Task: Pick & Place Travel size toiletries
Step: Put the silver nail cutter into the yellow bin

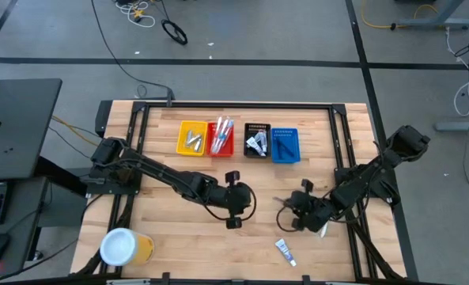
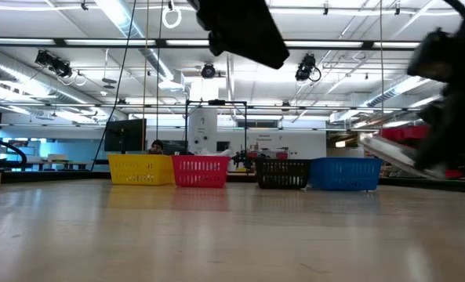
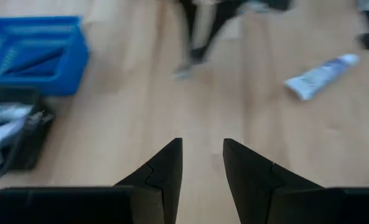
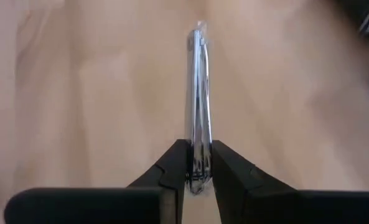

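Right gripper carries a silvery packet toward the bins.

The right gripper (image 4: 198, 163) is clenched on the packet (image 4: 198, 93), pinching it edge-on near one end, above the table (image 1: 171, 229) in front of the bins. To do this well, keep the grip firm, carry it level over the matching bin, probably the black bin (image 1: 256, 140), and release low. The left gripper (image 3: 201, 163) hangs mid-table, jaws parted and empty. One tube (image 1: 285, 252) lies near the front edge.

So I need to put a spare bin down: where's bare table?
Free: the strip between the yellow cup and the left gripper, and the wood in front of the yellow bin. Crowded: around the right gripper, near the white tube.
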You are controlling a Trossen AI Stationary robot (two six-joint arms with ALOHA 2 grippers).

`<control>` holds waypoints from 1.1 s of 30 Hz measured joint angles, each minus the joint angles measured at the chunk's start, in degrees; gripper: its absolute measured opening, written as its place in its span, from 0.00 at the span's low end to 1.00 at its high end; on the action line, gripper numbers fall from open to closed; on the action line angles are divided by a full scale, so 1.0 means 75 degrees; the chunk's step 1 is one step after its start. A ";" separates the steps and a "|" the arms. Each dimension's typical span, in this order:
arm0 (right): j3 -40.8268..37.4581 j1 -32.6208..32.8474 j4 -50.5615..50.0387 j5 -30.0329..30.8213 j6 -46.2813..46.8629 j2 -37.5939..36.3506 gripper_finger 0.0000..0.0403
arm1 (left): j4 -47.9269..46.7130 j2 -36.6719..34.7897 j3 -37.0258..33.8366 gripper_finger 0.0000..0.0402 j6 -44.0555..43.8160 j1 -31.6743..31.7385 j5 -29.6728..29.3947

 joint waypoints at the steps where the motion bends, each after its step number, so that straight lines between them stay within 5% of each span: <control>1: 0.0000 -0.0111 0.0186 0.0232 -0.0323 0.0020 0.16 | 0.0118 0.0000 0.0000 0.31 0.0114 0.0064 0.0286; 5: 0.0000 -0.0618 0.1330 0.0666 -0.1681 0.0190 0.16 | 0.0525 0.0000 0.0000 0.31 0.0134 0.0346 0.0796; 15: 0.0009 -0.1472 0.4024 0.0100 -0.4118 0.0837 0.15 | 0.0871 0.0015 -0.0562 0.31 0.0162 0.0835 0.1357; 33: 0.0017 -0.1958 0.5089 -0.0379 -0.4775 0.0938 0.15 | 0.1929 0.0020 -0.1148 0.31 -0.0027 0.1057 0.1381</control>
